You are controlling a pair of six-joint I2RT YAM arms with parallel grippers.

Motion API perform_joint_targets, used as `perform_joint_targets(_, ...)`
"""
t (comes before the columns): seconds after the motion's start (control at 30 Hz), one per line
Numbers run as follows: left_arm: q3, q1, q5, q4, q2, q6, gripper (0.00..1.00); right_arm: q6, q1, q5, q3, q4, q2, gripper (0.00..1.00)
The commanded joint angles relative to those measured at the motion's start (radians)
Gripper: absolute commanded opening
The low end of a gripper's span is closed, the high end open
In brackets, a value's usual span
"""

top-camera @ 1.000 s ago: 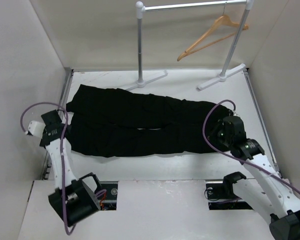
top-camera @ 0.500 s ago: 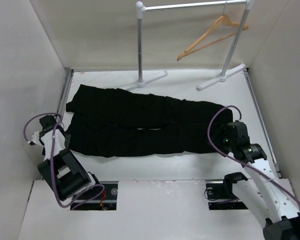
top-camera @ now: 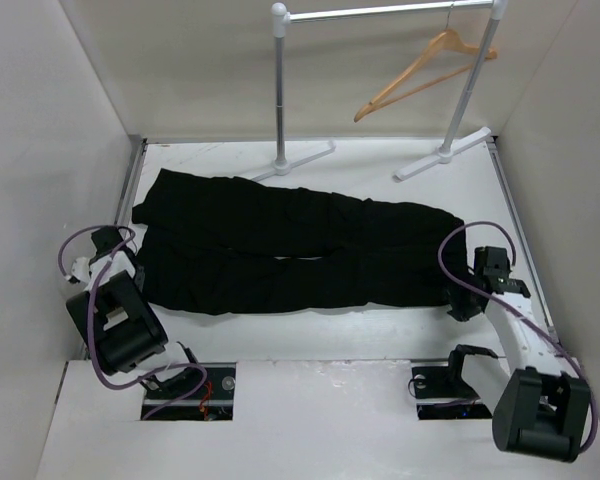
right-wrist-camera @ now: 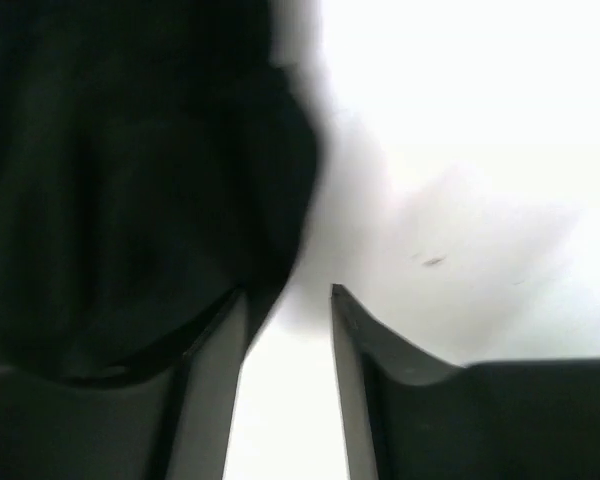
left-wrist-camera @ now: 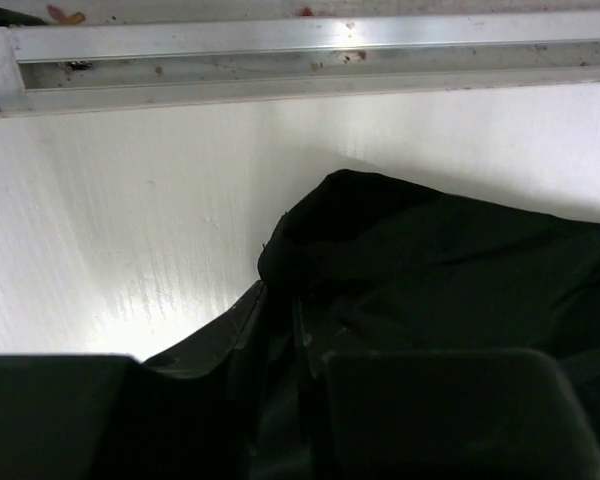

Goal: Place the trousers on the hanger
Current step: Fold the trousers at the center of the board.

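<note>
1. In my judgement the task is only at its beginning. The trousers (top-camera: 290,245) lie flat on the white surface (top-camera: 380,165), across the middle of the top view. The 2 legs are stretched side by side from left to right, and no part of them is lifted.
2. The hanger (top-camera: 425,72) hangs by its hook on the rail of the silver rack (top-camera: 280,90), in the upper right of the top view. It is well apart from the trousers, and its crossbar carries nothing.
3. The left gripper (left-wrist-camera: 285,365) is low at the left end of the trousers. In its wrist view black cloth lies in front of its dark fingers and reaches between them. It is dark against dark, so I cannot tell if the gripper is closed on the cloth or not.
4. The right gripper (right-wrist-camera: 288,292) is at the right end of the trousers, in the lower right of the top view. In its wrist view the 2 fingers stand apart with bare white surface between them, so it is open and holds nothing. The edge of the trousers is just beside the finger on the left of that frame.
5. Almost everything is left to do: to take the trousers, to lift them, to bring them to the hanger and to lay them over the crossbar.
6. I see no container in these pictures. Only the rack holds something, namely the hanger.
</note>
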Motion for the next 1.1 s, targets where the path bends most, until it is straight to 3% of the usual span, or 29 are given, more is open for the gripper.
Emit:
perform_joint_targets(0.0, -0.042, -0.016, -0.016, 0.013, -0.009, -0.037, 0.1, 0.033, -0.029, 0.024, 0.002, 0.112, 0.055, 0.42)
perform_joint_targets(0.13, -0.045, -0.01, -0.016, 0.019, -0.037, -0.029, 0.06, 0.029, -0.024, 0.081, -0.003, 0.169, 0.124, 0.41)
perform_joint_targets(0.33, 0.035, -0.016, -0.041, -0.02, -0.101, -0.018, 0.0, -0.033, -0.078, 0.057, 0.002, 0.269, 0.218, 0.07)
perform_joint_targets(0.4, 0.065, -0.011, -0.055, -0.037, -0.127, -0.012, 0.0, -0.048, -0.078, 0.057, 0.023, 0.25, 0.195, 0.01)
perform_joint_targets(0.67, 0.231, 0.035, -0.076, -0.18, -0.259, 0.063, 0.0, -0.08, 0.003, 0.071, 0.128, 0.026, -0.124, 0.0)
perform_joint_targets(0.87, 0.37, 0.021, -0.128, -0.321, -0.316, 0.141, 0.0, -0.128, 0.068, 0.072, 0.244, -0.024, -0.132, 0.0)
perform_joint_targets(1.07, 0.629, -0.08, -0.234, -0.352, -0.155, 0.216, 0.0, -0.148, 0.019, 0.081, 0.303, -0.018, -0.116, 0.0)
